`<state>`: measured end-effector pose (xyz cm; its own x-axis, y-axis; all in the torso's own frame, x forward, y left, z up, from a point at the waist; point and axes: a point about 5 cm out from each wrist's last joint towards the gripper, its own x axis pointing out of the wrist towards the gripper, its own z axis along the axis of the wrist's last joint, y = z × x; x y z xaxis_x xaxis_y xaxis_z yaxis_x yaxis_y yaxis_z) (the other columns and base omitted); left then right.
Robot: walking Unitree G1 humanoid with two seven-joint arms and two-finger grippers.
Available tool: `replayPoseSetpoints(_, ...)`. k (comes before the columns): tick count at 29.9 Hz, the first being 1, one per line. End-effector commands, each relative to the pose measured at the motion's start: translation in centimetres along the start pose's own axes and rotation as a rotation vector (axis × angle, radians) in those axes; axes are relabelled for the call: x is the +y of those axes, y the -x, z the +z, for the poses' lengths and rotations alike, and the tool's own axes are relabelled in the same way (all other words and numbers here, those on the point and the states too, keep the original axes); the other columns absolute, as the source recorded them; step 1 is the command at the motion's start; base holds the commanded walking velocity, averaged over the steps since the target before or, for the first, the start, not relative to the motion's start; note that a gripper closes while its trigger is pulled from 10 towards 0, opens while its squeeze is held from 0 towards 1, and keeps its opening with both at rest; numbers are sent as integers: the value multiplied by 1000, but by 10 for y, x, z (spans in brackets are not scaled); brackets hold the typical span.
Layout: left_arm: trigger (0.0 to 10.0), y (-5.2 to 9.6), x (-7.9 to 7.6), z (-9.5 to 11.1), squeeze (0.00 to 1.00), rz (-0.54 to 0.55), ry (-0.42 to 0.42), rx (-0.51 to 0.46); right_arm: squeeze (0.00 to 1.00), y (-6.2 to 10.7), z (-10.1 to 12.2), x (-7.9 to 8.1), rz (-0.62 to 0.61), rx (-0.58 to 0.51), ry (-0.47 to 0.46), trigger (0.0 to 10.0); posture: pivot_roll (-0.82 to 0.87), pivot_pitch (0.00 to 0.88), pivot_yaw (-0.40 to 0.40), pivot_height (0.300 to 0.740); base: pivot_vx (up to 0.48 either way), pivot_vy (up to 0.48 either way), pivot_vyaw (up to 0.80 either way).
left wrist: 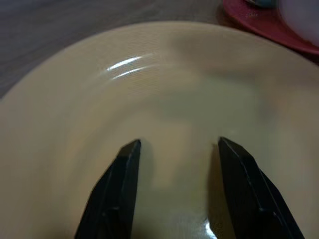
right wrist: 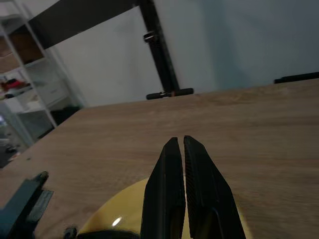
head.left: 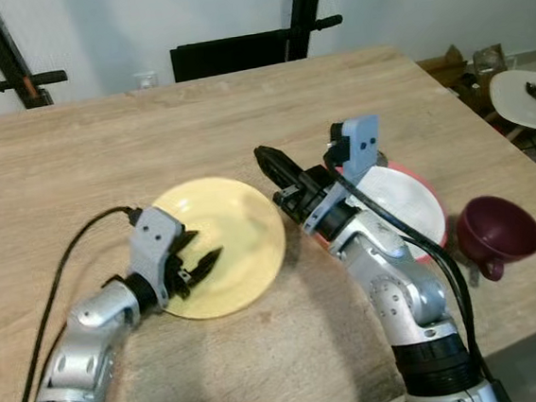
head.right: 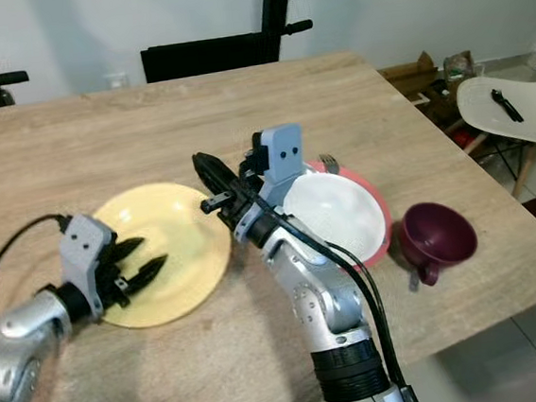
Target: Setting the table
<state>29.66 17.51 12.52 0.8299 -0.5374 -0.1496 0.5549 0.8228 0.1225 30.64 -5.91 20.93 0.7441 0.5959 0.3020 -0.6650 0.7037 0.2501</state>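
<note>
Left gripper point(head.left: 201, 263): fingers parted, empty, tips low over the near half of the yellow plate point(head.left: 236, 214), probably lining up to take or nudge it. Right gripper point(head.left: 271, 165): fingers pressed together, holding nothing, raised beside the plate's right rim, pointing across the table. White bowl point(head.left: 403, 202) sits on a red plate point(head.left: 425, 188), likely stacked as one setting; maroon cup point(head.left: 499, 233) just beside. Pale wooden table point(head.left: 102, 150). Dark chair point(head.left: 230, 53) beyond, white wall.

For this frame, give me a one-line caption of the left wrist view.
Left gripper open, its black fingers poised over the glossy yellow plate, with the red plate at the frame's edge.
</note>
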Motion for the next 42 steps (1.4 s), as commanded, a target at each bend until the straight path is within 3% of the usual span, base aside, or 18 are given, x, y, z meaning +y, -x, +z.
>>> replayPoseSetpoints(1, 10000, 8, 8, -9, 0, 66, 33, 63, 0, 1, -4, 0, 7, 17, -12, 10000, -32, 119, -18, 740, 0, 0, 0)
replayPoseSetpoints(5, 10000, 14, 11, 8, 0, 68, 19, -1, 0, 2, -2, 0, 5, 14, -12, 10000, -35, 123, -19, 740, 0, 0, 0)
replayPoseSetpoints(9, 10000, 25, 36, 64, 0, 156, 8, -211, 0, 4, 0, -3, -6, 8, -9, 10000, -28, 128, -24, 740, 0, 0, 0)
replayPoseSetpoints(10, 10000, 27, 45, 72, 0, 192, -27, -224, 0, 3, 0, -2, -5, 7, -11, 10000, -28, 125, -25, 740, 0, 0, 0)
replayPoseSetpoints(12, 10000, 28, 47, 73, 0, 200, -35, -223, 0, 3, 0, -2, -5, 7, -12, 10000, -28, 125, -25, 740, 0, 0, 0)
replayPoseSetpoints(13, 10000, 25, 53, 66, 0, 227, -33, -193, 0, 2, 0, -1, 1, 7, -14, 10000, -26, 124, -30, 740, 0, 0, 0)
replayPoseSetpoints(18, 10000, 17, 51, 45, 0, 184, 11, -125, 0, 1, -2, -2, -1, 11, -18, 10000, -25, 123, -35, 740, 0, 0, 0)
replayPoseSetpoints(26, 10000, 21, 48, 25, 0, 167, 26, -48, 0, 3, -5, -7, -15, 24, -37, 10000, -32, 121, -32, 740, 0, 0, 0)
replayPoseSetpoints(27, 10000, 34, 49, -6, 0, 207, -15, 98, 0, 5, -5, -10, -22, 25, -54, 10000, -25, 124, -33, 740, 0, 0, 0)
replayPoseSetpoints(28, 10000, 40, 49, -21, 0, 225, -37, 170, 0, 5, -5, -11, -23, 25, -62, 10000, -24, 126, -37, 740, 0, 0, 0)
replayPoseSetpoints(32, 10000, 51, 46, -49, 0, 241, -78, 268, 0, 4, -3, -10, -6, 25, -90, 10000, -23, 132, -51, 740, 0, 0, 0)
replayPoseSetpoints(38, 10000, 52, 41, -53, 0, 274, -40, 258, 0, 4, 1, -7, 84, 51, -247, 10000, -25, 151, -81, 740, 0, 0, 0)
replayPoseSetpoints(40, 10000, 49, 39, -48, 0, 275, -51, 238, 0, 7, -1, -5, 128, 97, -323, 10000, -23, 155, -82, 740, 0, 0, 0)
replayPoseSetpoints(42, 10000, 46, 37, -45, 0, 268, -65, 221, 0, 12, -6, -6, 141, 164, -340, 10000, -25, 155, -86, 740, 0, 0, 0)
